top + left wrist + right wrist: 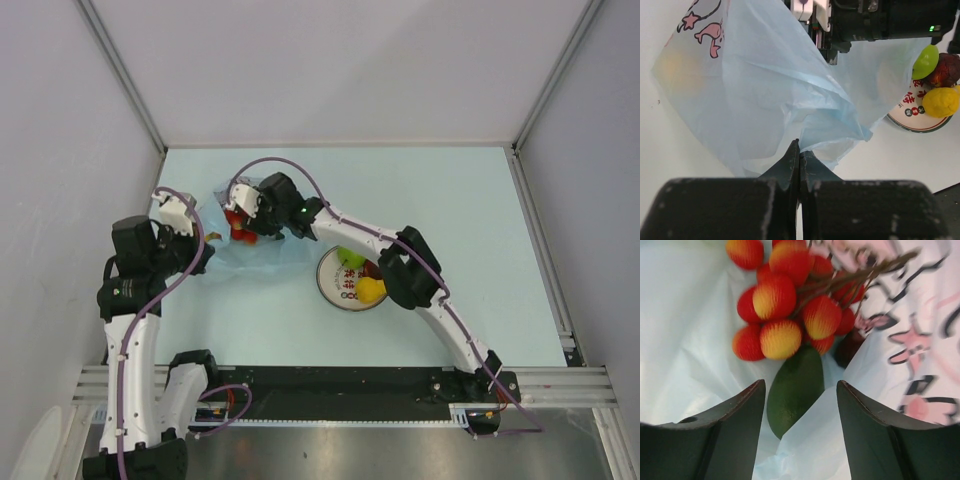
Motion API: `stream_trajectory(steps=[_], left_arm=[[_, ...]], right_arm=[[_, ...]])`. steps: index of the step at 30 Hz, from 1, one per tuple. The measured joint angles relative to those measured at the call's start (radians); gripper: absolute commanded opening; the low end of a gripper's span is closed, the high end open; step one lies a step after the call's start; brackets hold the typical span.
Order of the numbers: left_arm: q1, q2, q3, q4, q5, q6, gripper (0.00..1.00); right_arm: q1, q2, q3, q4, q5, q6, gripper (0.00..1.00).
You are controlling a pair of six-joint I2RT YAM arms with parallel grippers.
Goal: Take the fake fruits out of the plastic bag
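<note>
My left pincer (pixel 799 148) is closed tight on a fold of the plastic bag (pixel 775 90), pale blue film bunched between the tips. My right pincer (pixel 800 388) is spread wide inside the bag's mouth and grips nothing. Just past its fingers (pixel 742 405) lies a dark green fruit (pixel 795 390), and beyond that, touching it, a cluster of red berries (pixel 785 305) with yellow cheeks and brown stems. The bag's print is pink with dark outlines: a star and a fish-like shape show in the left wrist view, but it is smeared in the right one and I can read no words in it. The white plate (pixel 912 124) beside the bag carries red characters and small round marks, too small and too cut off to read. On it sit a green fruit (pixel 926 61), a dark red fruit (pixel 946 70) and a yellow fruit (pixel 940 101). Something dark lies half under the film next to the berries — I cannot tell what.
</note>
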Motion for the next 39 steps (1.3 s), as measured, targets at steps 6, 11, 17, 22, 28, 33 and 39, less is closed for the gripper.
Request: stream_trajectory(steps=[6, 11, 17, 22, 28, 33, 39], left_arm=[[0.000, 0.022, 0.000, 0.000, 0.000, 0.000, 0.01], [0.001, 0.026, 0.000, 0.000, 0.000, 0.000, 0.01], [0.002, 0.026, 0.000, 0.000, 0.001, 0.000, 0.01], [0.002, 0.030, 0.000, 0.000, 0.001, 0.000, 0.01], [0.003, 0.030, 0.000, 0.000, 0.001, 0.000, 0.01], [0.005, 0.029, -0.001, 0.002, 0.003, -0.001, 0.02], [0.007, 0.027, -0.003, 0.013, 0.003, -0.002, 0.03]], right_arm=[[-0.032, 0.066, 0.004, -0.040, -0.041, -0.041, 0.64], [-0.027, 0.085, 0.050, -0.050, -0.054, -0.066, 0.69], [-0.017, 0.126, 0.100, -0.056, -0.051, -0.108, 0.70], [-0.018, 0.175, 0.113, -0.074, -0.044, -0.115, 0.64], [-0.025, 0.178, 0.117, -0.083, -0.039, -0.122, 0.45], [-0.025, 0.174, 0.117, -0.096, -0.051, -0.119, 0.24], [-0.023, 0.119, 0.114, -0.130, -0.134, -0.044, 0.21]])
